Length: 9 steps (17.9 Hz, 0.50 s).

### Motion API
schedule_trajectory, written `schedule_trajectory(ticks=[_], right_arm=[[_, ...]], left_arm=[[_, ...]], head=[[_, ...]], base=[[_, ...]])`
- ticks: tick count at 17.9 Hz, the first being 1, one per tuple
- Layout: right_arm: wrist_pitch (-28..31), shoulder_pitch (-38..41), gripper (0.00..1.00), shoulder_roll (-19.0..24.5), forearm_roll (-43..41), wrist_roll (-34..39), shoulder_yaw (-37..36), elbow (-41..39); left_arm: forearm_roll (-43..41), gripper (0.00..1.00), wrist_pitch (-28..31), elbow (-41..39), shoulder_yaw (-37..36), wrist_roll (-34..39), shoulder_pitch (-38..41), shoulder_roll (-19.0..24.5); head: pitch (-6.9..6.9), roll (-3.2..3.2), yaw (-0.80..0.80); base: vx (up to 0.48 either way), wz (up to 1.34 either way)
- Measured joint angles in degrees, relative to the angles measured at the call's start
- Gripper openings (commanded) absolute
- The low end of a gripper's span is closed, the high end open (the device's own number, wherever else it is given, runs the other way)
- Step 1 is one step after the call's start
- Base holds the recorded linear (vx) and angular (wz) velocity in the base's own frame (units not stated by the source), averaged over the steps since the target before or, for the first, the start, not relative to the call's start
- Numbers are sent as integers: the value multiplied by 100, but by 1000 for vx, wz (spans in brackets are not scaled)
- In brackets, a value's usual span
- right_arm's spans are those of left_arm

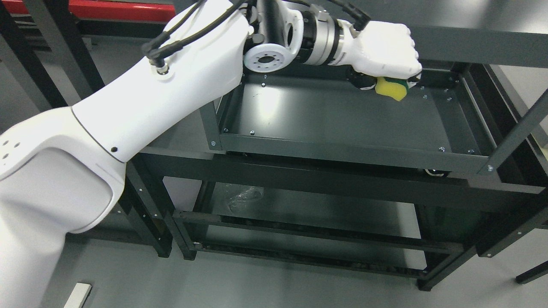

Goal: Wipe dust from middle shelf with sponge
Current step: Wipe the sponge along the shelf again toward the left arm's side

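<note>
Head view: at the bottom left corner, a small white block (77, 295) lies on the grey floor (274, 291). Above it, the left arm (128, 111) enters from the lower left and extends up and to the right across the frame. Black cables (188, 32) run along its forearm to the wrist. Below the arm, the lower shelf (325, 214) of the dark metal rack (342, 182) carries a crumpled piece of clear plastic (244, 197). Further back, the middle shelf (342, 115) is a dark tray with a raised rim and small screws along its edges. In front of the upper shelf's edge, the left hand (387, 49) is closed into a fist, fingers curled around a sponge (391, 87). The sponge is yellow with a green layer; it projects below the hand and is in the air, well above the middle shelf's surface.
</note>
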Motion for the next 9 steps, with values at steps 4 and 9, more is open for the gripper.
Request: schedule_trajectory(ticks=[4,9], right_arm=[[0,0,100,0,0,-16,0,0],[0,0,100,0,0,-23,0,0]], left_arm=[[-55,2,-418,-207,624,-259,388,549],[-39,2,-832,-613,1534,-591,1002,1356]], head=[[0,0,0],[0,0,0]], base=[[0,0],[0,0]])
